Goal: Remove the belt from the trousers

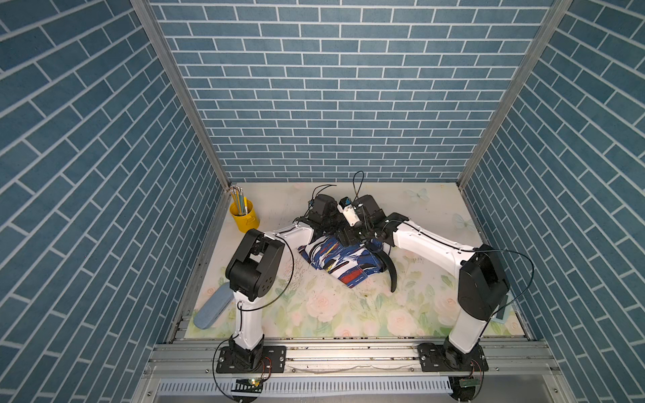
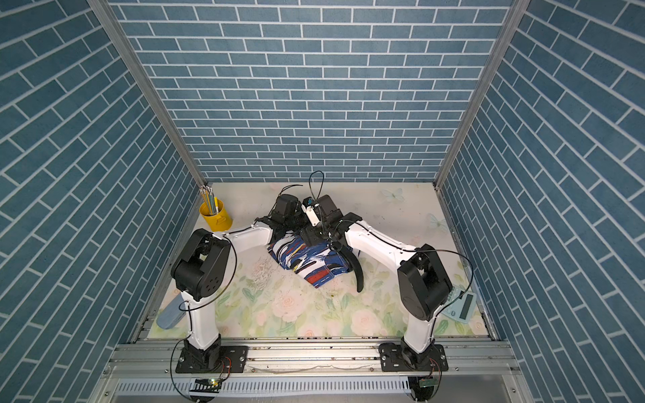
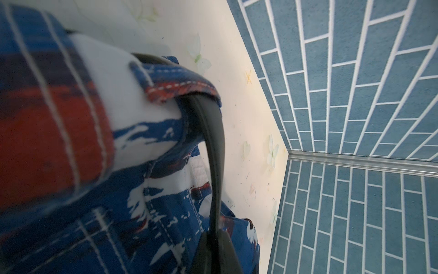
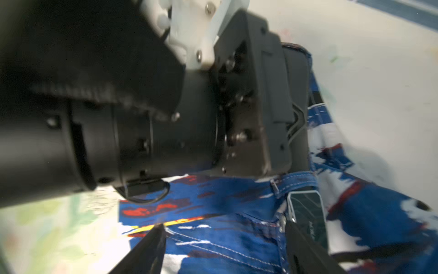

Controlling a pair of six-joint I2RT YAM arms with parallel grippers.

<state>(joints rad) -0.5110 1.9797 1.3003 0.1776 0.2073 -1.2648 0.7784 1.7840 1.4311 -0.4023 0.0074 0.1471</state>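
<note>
Yellow pencil cup [image 1: 244, 218] sits at the table's 10 o'clock and the blue case [image 1: 213, 312] at 8 o'clock, neither in play.

Left gripper [image 3: 216, 239] is pressed together, pinching the belt [image 3: 213, 147] just beyond a belt loop [image 3: 180, 87] that the strap runs under.

Trousers [image 1: 343, 260] are bunched mid-table, with both wrists crowded over their 12 o'clock edge. The belt's tail [image 1: 391, 270] is out. It leaves the trousers' 3 o'clock side and curls toward 5 o'clock on the table [image 1: 314, 314].

Right gripper [image 4: 225, 249] is spread wide with nothing in it, hovering over the waistband. What looks like the buckle [image 4: 305, 213] sits right beside one of its fingers [image 4: 308, 251], not between them.

Calculator [image 2: 460, 303] is at 4 o'clock, idle.

Progress call: partway. The belt looks unfastened with one end loose, but the strap is threaded through at least that one loop. Other loops are hidden under the arms, so I can't count them. Left to do is draw the strap clear of whatever loops remain and get it off the cloth.
</note>
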